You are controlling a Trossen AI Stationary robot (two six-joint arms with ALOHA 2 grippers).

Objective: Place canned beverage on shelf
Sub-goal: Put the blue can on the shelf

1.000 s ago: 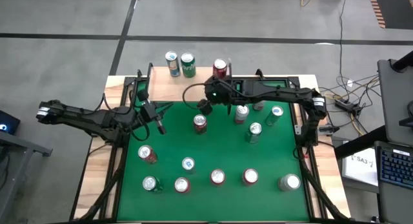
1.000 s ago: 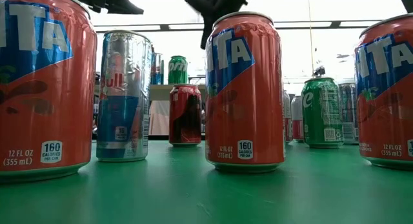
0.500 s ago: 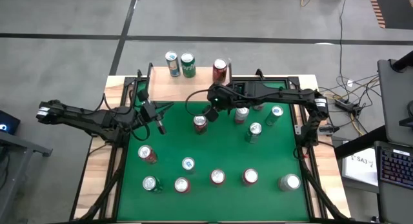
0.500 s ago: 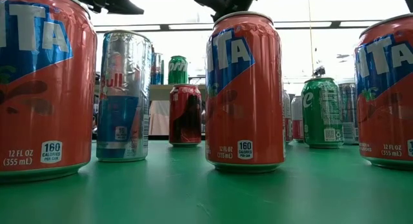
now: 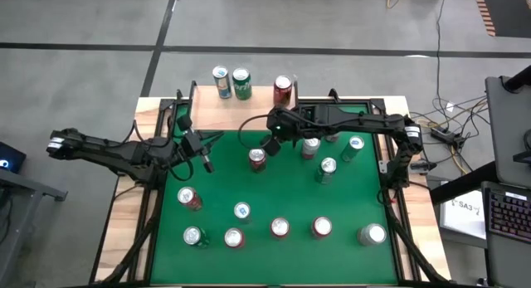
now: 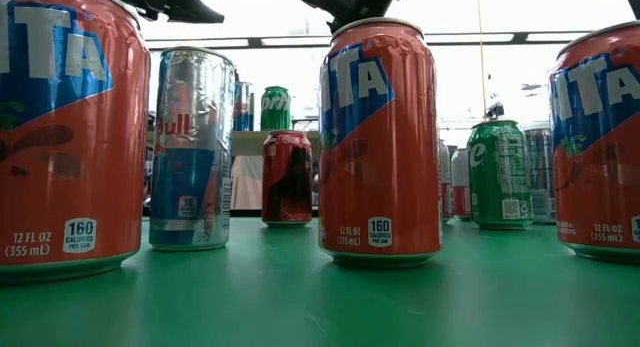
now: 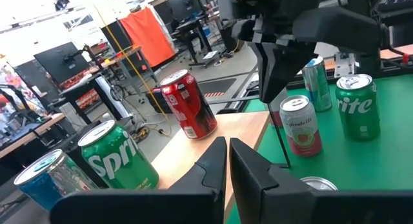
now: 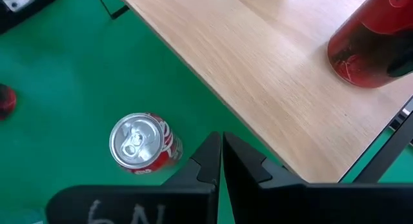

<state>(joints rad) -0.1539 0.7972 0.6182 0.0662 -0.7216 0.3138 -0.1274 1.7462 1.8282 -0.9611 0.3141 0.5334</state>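
The shelf (image 5: 249, 105) stands at the table's far edge and carries a blue can (image 5: 221, 82), a Sprite can (image 5: 241, 83) and a red can (image 5: 283, 90). The right gripper (image 5: 269, 147), fingers together, hangs beside a red-and-white can (image 5: 257, 158). The left gripper (image 5: 205, 163), fingers together, waits nearby.

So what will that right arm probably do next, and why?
Probably pull back and up toward the red can on the shelf. The right gripper hangs shut and empty above the green table, beside a red-and-white can. The shelf already holds three cans, with bare wood left between them. The left gripper waits near the table's left edge.
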